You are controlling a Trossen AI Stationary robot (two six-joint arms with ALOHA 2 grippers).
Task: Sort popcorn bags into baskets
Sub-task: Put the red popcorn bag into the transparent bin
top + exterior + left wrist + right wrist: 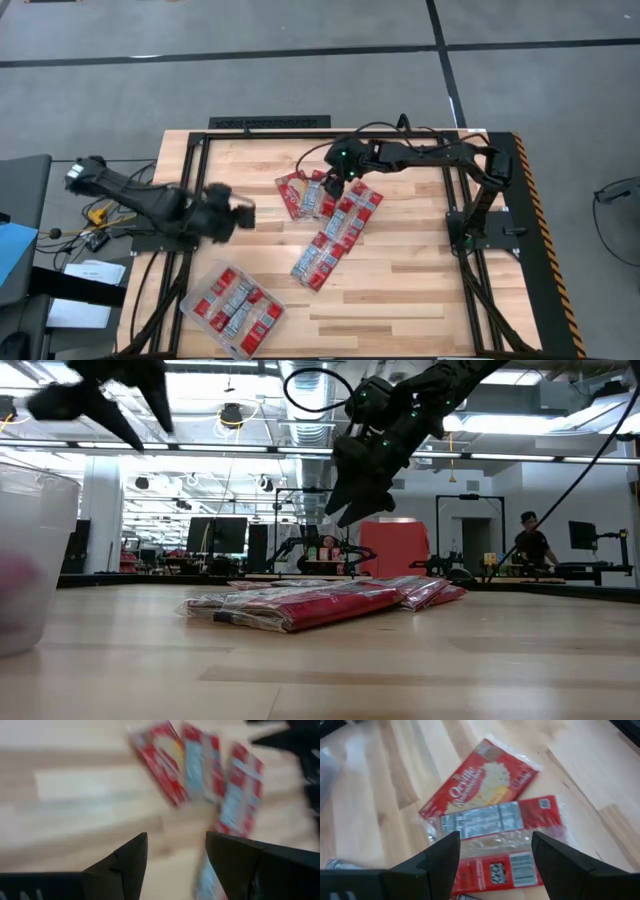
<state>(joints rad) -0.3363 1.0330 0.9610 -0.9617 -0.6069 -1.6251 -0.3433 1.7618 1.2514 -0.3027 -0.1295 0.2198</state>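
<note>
Several popcorn bags (330, 225) lie loose mid-table, a few already in the clear tray (236, 303) near my left front corner. My right gripper (333, 187) hovers empty, fingers wide, over the pile's far end; top packet (480, 780) lies diagonal ahead. Left gripper (240, 213) empty, fingers apart, farther off.

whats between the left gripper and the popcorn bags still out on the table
Only bare wood. In the high view the left gripper is open, short of the loose popcorn bags, and nothing lies on the table between them; the left wrist view agrees.
</note>
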